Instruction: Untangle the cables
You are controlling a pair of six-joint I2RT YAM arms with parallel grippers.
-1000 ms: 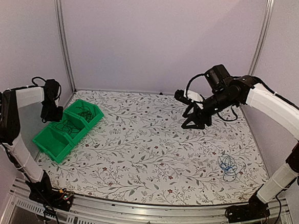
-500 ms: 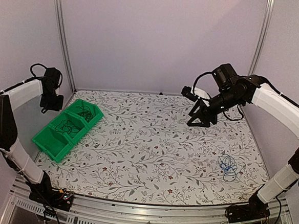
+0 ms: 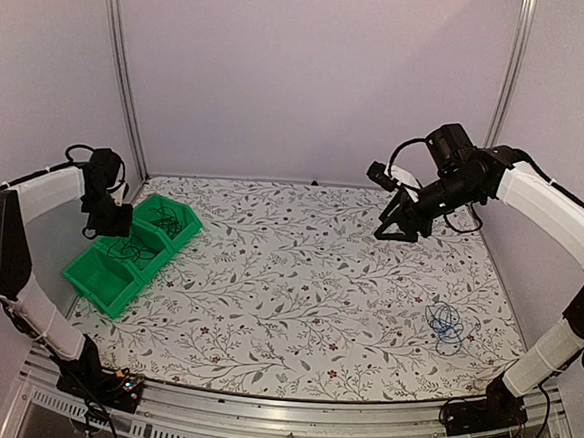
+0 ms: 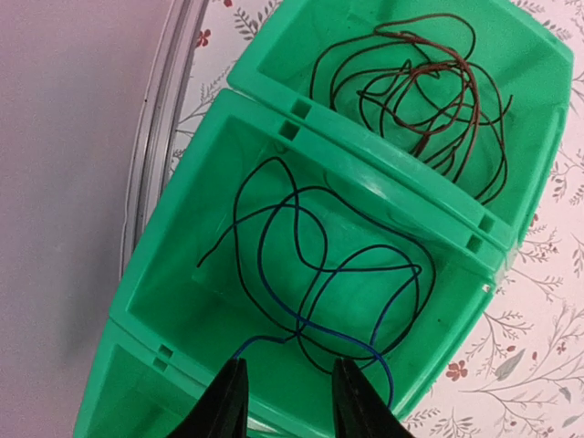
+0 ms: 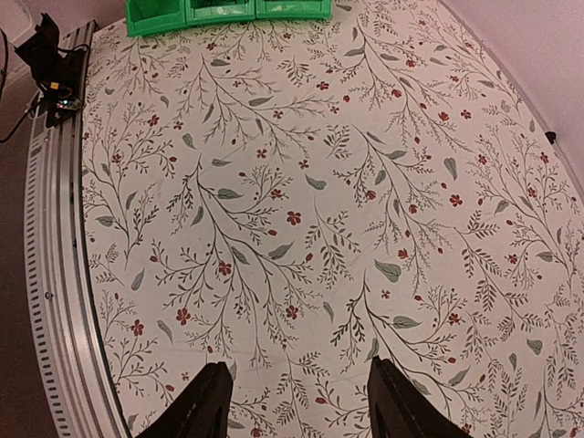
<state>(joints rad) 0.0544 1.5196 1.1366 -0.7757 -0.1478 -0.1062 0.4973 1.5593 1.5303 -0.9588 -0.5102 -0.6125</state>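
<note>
You are viewing three separate cables. The brown cable (image 4: 415,91) is lying as a loose coil of overlapping loops in the end compartment of the green bin (image 4: 365,178), at about 9 o'clock from the table centre in the top view. The dark cable (image 4: 306,274) is lying in the middle compartment, just beside the brown one toward 7 o'clock. It is spreading in wide open loops that cross one another, with a blue stretch at one end. The bright blue cable (image 3: 446,323) is resting on the table (image 3: 288,279) at about 4 o'clock, bunched into a small tangle, well apart from the other two.
</note>
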